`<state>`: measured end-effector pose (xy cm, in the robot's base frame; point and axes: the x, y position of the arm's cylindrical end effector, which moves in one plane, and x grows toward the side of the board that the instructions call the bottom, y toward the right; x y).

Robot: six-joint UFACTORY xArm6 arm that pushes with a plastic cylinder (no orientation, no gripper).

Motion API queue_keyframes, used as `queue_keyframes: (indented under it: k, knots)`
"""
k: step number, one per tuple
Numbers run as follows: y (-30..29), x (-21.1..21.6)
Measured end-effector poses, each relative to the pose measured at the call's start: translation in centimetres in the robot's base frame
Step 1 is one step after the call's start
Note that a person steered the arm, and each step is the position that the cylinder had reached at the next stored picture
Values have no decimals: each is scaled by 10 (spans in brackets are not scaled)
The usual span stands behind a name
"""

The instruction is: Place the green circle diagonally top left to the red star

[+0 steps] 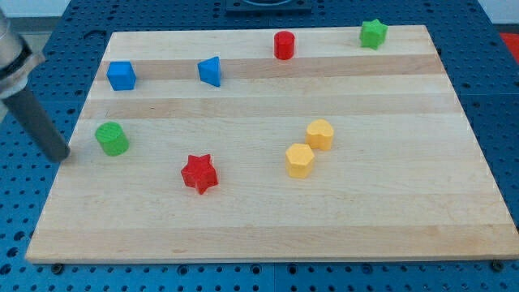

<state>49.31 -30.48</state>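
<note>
Nearest to the view's bottom lies the red star (199, 173) on the wooden desk (268, 227), with the yellow hexagon (299, 161) and yellow heart (320, 135) to its right. The green circle (112, 139) sits up-left of the star, near the desk's left edge. My tip (58, 154) rests just left of it, apart. There is no hand. Farther: blue cube (121, 75), blue triangle (211, 70), red cylinder (284, 45), green star (373, 33)

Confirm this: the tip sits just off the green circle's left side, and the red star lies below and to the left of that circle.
One detail is wrong. In the camera view the red star lies below and to the right of the green circle, not to the left. The rest holds: my tip sits just off the circle's left side, near the board's left edge.
</note>
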Motion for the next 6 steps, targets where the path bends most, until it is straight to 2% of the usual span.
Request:
queue_keyframes:
  k: [1,2,3,4,5,6]
  knots:
    - [21,-2]
    - [39,-45]
    - [68,-62]
    - [36,-34]
    - [28,-13]
    - [73,-24]
